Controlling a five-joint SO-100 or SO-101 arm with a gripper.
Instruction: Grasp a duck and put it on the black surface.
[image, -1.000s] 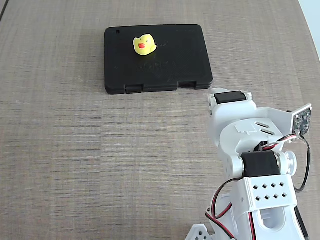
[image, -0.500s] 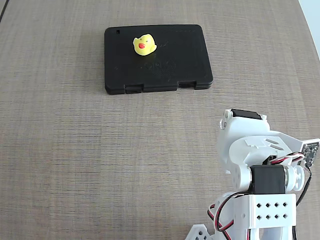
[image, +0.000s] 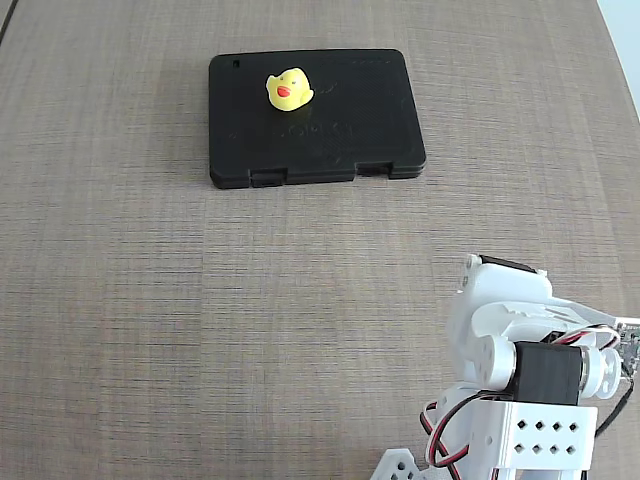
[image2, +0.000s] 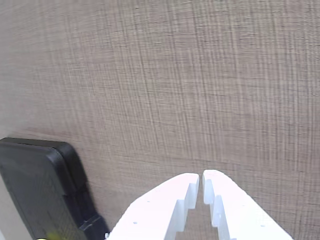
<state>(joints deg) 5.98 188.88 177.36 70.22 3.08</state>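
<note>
A small yellow duck (image: 289, 89) with a red-orange beak sits upright on the black surface (image: 350, 130), a flat black case at the top middle of the fixed view. The duck is on the case's back-left part. The white arm (image: 520, 340) is folded at the bottom right, far from the case, and its fingers are hidden there. In the wrist view my gripper (image2: 201, 176) is shut, its white fingertips nearly touching with nothing between them, above bare table. A corner of the black surface (image2: 35, 185) shows at the lower left of that view.
The table (image: 200, 320) is a brown-grey woven-look surface. A pale strip runs along the table's right edge (image: 625, 30) in the fixed view. The arm's base and red and black wires (image: 440, 440) fill the bottom right corner.
The arm has drawn back and down toward the bottom right corner, away from the black case. The duck and the case have not moved.
</note>
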